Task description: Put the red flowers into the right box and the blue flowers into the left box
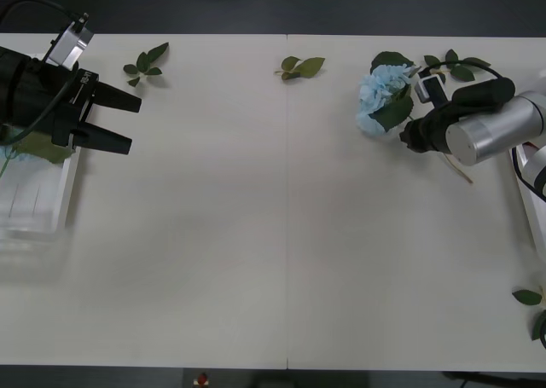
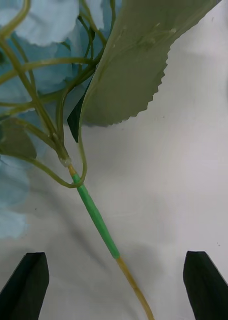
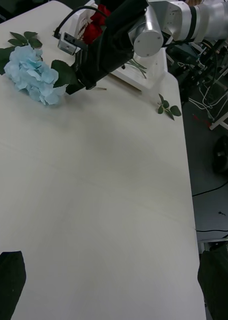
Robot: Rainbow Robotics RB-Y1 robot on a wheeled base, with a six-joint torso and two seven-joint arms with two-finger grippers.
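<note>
The left box is cut off by the front view's left edge, and its far end is covered by the left gripper. The right box is clipped at the right edge and partly hidden by the right arm. The right gripper is masked in the front view by its own wrist — its fingertips cannot be made out there. The blue flower is cropped in the right wrist view. The red flowers are largely hidden behind the arm — their number cannot be told.

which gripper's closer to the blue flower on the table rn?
Right. The right gripper hangs open right over the blue flower, straddling its stem; the left gripper is open across the table, above the left box.
</note>
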